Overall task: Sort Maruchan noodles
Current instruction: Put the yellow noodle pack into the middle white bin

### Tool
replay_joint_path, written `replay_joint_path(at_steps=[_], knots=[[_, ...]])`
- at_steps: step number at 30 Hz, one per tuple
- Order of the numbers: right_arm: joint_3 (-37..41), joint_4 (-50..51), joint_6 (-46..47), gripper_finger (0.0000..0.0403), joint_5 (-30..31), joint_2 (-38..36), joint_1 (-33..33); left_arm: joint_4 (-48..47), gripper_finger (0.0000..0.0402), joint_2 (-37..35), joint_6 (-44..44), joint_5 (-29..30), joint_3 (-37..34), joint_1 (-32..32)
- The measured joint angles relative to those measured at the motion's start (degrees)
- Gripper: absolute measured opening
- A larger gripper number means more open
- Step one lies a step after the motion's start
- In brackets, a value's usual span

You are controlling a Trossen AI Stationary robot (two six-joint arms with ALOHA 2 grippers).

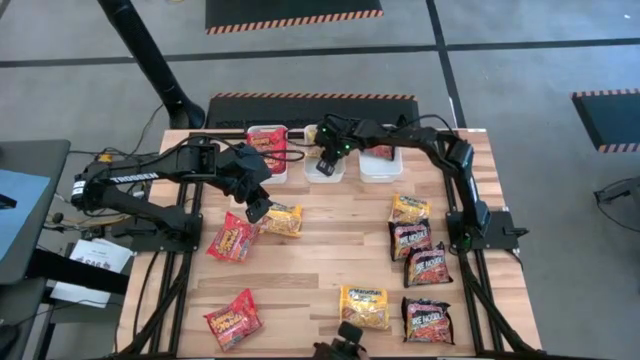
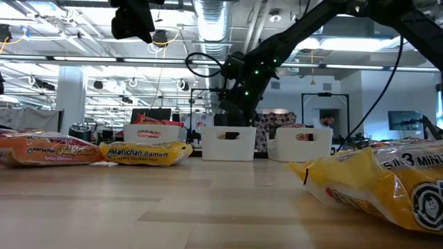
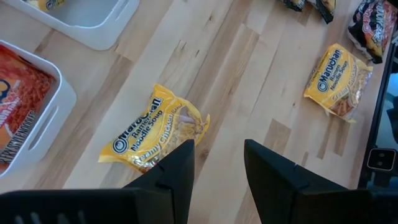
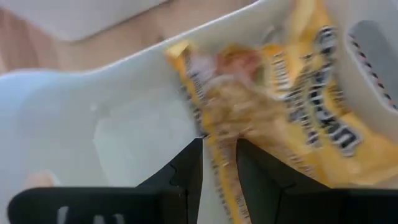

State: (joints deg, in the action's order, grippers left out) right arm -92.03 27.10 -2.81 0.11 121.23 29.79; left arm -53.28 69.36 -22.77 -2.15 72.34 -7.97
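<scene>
Three white trays stand along the table's far edge. The left tray [image 1: 268, 150] holds red noodle packets. My right gripper [image 4: 219, 146] reaches down into the middle tray [image 1: 325, 165] and is part open at a yellow Maruchan packet [image 4: 280, 106]. My left gripper [image 3: 217, 149] hangs open above the table, left of centre, with nothing between its fingers. Just beyond it a yellow packet [image 3: 155, 130] lies flat on the wood. Red [image 1: 232, 240], yellow [image 1: 364, 305] and dark [image 1: 410, 238] packets lie scattered on the table. My right gripper has its two fingers apart at one narrow edge [image 4: 217, 165] of the yellow packet. The fingers slant down from above, inside the middle tray's walls. The rest of the packet spreads beyond the fingertips over the tray's inside; whether it rests on the tray's floor I cannot tell.
The right tray [image 1: 380, 162] stands beside the middle one. More packets lie at the table's right side [image 1: 428, 263] and near edge [image 1: 232, 320], [image 1: 427, 320]. Bare wood shows in the table's middle [image 1: 330, 250]. A camera mount [image 1: 348, 340] sits at the near edge.
</scene>
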Motion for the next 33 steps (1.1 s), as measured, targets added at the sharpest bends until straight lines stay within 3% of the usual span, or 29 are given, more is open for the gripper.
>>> replay_joint_path(at_steps=[7, 16, 23, 33], knots=[[-0.02, 1.89, 0.0, 0.0122, -1.52, -0.68, 0.3, -0.02, 0.0125, 0.0, 0.08, 0.0, 0.02, 0.0], [-7.55, 3.35, -0.55, 0.0125, -1.63, -1.05, 0.31, -0.02, 0.0125, 0.0, -0.16, 0.0, 0.02, 0.02], [-13.07, 6.38, -3.13, 0.016, -1.74, -1.07, 1.35, -0.02, 0.0125, 0.0, -0.16, 0.0, 0.02, 0.02], [-13.44, 8.43, -3.59, 0.02, -6.05, 3.05, 3.25, -0.02, 0.0125, -0.02, -0.14, 0.0, 0.02, 0.0]])
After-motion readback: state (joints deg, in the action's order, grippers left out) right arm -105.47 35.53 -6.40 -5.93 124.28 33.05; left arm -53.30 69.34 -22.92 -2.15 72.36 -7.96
